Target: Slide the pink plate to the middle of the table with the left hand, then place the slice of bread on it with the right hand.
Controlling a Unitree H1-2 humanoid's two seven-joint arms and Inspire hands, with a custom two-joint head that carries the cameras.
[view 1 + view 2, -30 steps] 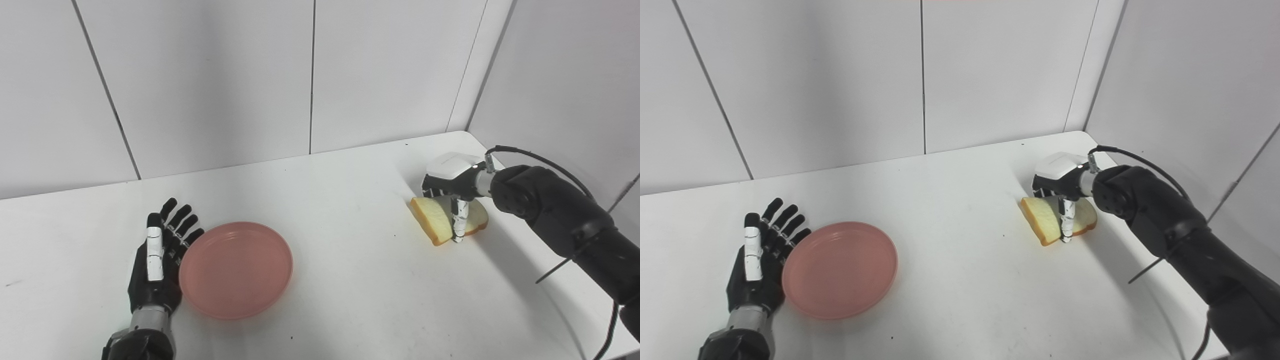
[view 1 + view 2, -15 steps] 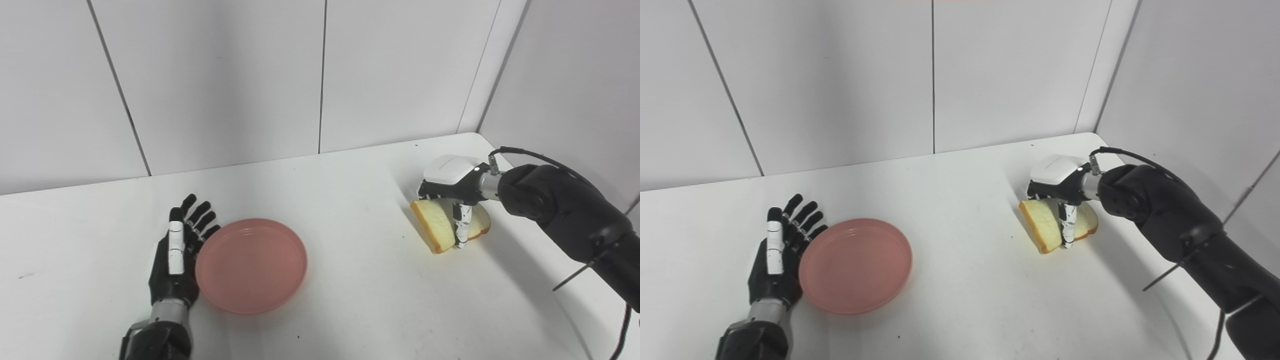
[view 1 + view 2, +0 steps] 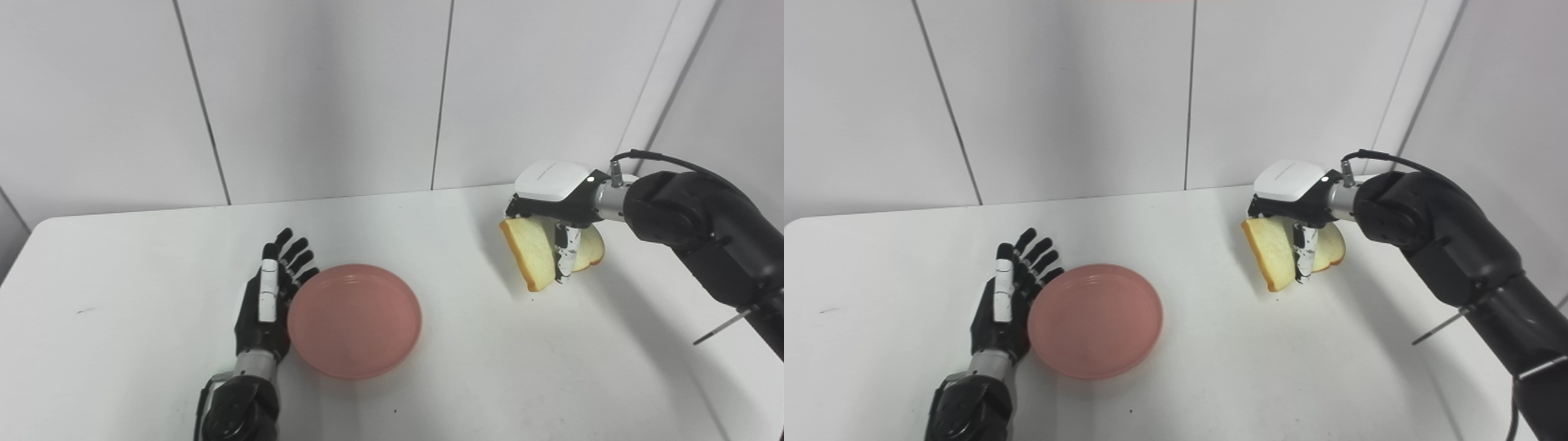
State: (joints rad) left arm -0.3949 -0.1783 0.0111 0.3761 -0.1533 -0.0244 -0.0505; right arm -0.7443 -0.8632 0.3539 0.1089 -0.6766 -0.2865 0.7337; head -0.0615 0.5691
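The pink plate [image 3: 354,320] sits flat on the white table [image 3: 122,306], a little left of the middle, with my left hand [image 3: 264,306] standing on edge beside its left rim, fingers apart and stretched out, gripping nothing. Well to the right, my right hand [image 3: 554,211] has its fingers and thumb closed on the slice of bread [image 3: 539,254], which hangs tilted with one corner down and its crust edge toward the plate; it looks clear of the table, with a soft shadow under it. The table is plain white with a few small dark specks, and it stands in a corner of pale grey wall panels [image 3: 318,92] split by thin dark seams. The left eye view takes in the table's rounded left corner and a strip of darker space beyond it, while the right eye view shows more of my right arm [image 3: 1445,245] and the thin rod sticking out from it. Against a second ago, both views have swung, so the whole scene sits differently; even so, the bread, which then rested on the table under my fingers, is now lifted, and the plate with my left hand beside it lies nearer the table's middle
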